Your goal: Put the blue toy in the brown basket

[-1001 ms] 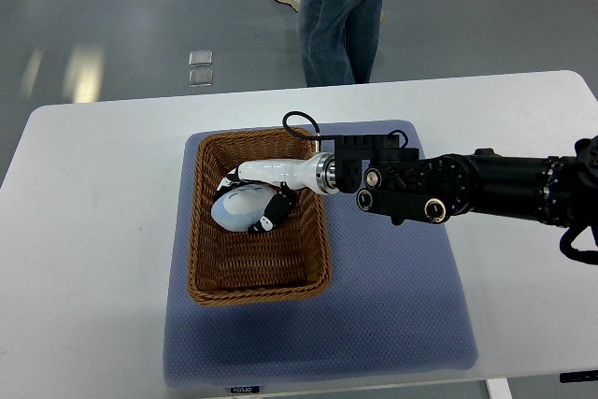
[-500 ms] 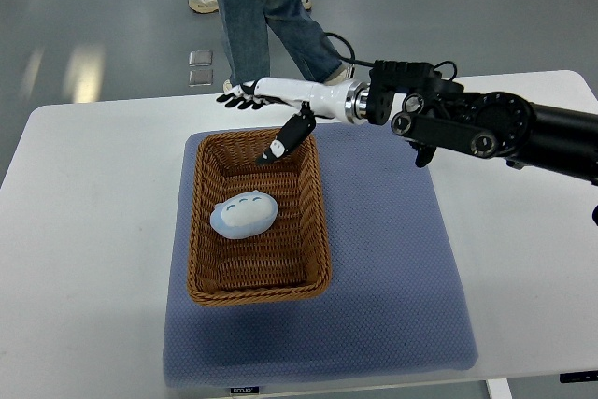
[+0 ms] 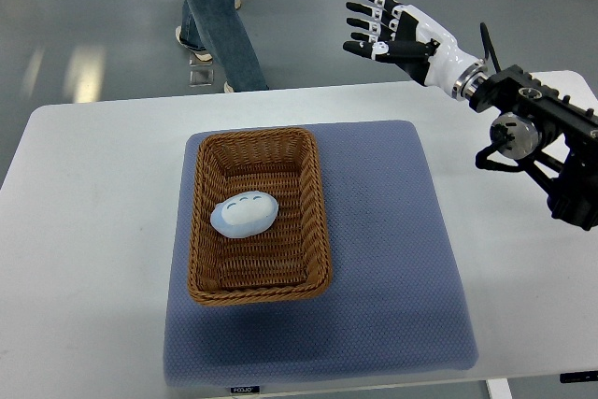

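The pale blue toy (image 3: pixel 243 214), an oval with white spots, lies inside the brown wicker basket (image 3: pixel 319 212) on the blue mat. My right hand (image 3: pixel 383 27) is raised high at the upper right, beyond the table's far edge, well clear of the basket. Its fingers are spread and hold nothing. The black right forearm (image 3: pixel 537 142) enters from the right edge. No left arm shows.
The blue-grey mat (image 3: pixel 392 259) covers the middle of the white table (image 3: pixel 84 231). A person's legs in jeans (image 3: pixel 213 16) stand on the floor behind the table at the upper left.
My right hand let go of the toy in the basket, then lifted away up and to the right, opening. The person walked left behind the table.
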`<control>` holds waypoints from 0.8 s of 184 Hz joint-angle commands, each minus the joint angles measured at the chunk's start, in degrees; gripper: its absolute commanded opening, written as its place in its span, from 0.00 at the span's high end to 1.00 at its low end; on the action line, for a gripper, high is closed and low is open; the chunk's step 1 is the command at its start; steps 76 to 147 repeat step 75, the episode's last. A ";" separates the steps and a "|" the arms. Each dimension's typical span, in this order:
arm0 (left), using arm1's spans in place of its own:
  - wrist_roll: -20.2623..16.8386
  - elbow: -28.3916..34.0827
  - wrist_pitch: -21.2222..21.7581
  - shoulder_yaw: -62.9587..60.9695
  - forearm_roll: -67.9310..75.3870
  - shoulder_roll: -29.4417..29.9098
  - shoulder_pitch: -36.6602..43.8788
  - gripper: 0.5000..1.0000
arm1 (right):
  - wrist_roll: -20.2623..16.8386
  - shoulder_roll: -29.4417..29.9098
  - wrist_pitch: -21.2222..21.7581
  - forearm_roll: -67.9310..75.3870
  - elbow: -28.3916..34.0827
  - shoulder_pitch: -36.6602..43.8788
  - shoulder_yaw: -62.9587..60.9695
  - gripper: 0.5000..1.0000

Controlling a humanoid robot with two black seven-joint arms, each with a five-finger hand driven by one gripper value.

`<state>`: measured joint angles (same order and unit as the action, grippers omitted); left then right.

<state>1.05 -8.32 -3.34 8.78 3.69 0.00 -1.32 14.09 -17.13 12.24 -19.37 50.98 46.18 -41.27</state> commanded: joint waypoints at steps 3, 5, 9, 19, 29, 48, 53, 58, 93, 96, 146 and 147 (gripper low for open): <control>0.00 0.05 0.00 -0.07 0.00 0.00 0.00 0.00 | 0.06 2.89 0.15 6.80 -0.18 -5.83 -4.52 0.18; 0.00 -0.03 0.00 0.01 0.00 0.00 0.00 0.00 | 0.14 3.15 0.15 7.33 -0.18 -6.27 -4.87 0.18; 0.00 -0.03 0.00 0.01 0.00 0.00 0.00 0.00 | 0.06 3.68 0.06 8.21 -0.18 -7.06 -5.49 0.18; 0.00 -0.03 0.00 0.01 0.00 0.00 0.00 0.00 | 0.06 4.65 0.15 9.70 -0.35 -9.00 -6.89 0.18; 0.00 -0.03 0.00 0.01 0.00 0.00 0.00 0.00 | 0.14 5.09 0.06 10.05 -0.62 -10.49 -7.77 0.18; 0.00 -0.03 0.00 0.01 0.00 0.00 0.00 0.00 | 0.14 5.18 0.15 10.05 -1.32 -11.55 -8.21 0.18; 0.00 -0.03 0.00 0.01 0.00 0.00 0.00 0.00 | 0.14 5.18 0.15 10.05 -1.41 -11.55 -8.21 0.18; 0.00 -0.03 0.00 0.01 0.00 0.00 0.00 0.00 | 0.14 5.18 0.06 10.05 -1.41 -11.63 -8.21 0.18; 0.00 -0.03 0.00 0.01 0.00 0.00 0.00 0.00 | 0.14 5.09 0.06 10.05 -1.41 -11.55 -8.30 0.18; 0.00 -0.03 0.00 0.01 0.00 0.00 0.00 0.00 | 0.14 5.09 0.06 10.05 -1.41 -11.55 -8.30 0.18; 0.00 -0.03 0.00 0.01 0.00 0.00 0.00 0.00 | 0.14 5.09 0.06 10.05 -1.41 -11.55 -8.30 0.18; 0.00 -0.03 0.00 0.01 0.00 0.00 0.00 0.00 | 0.14 5.09 0.06 10.05 -1.41 -11.55 -8.30 0.18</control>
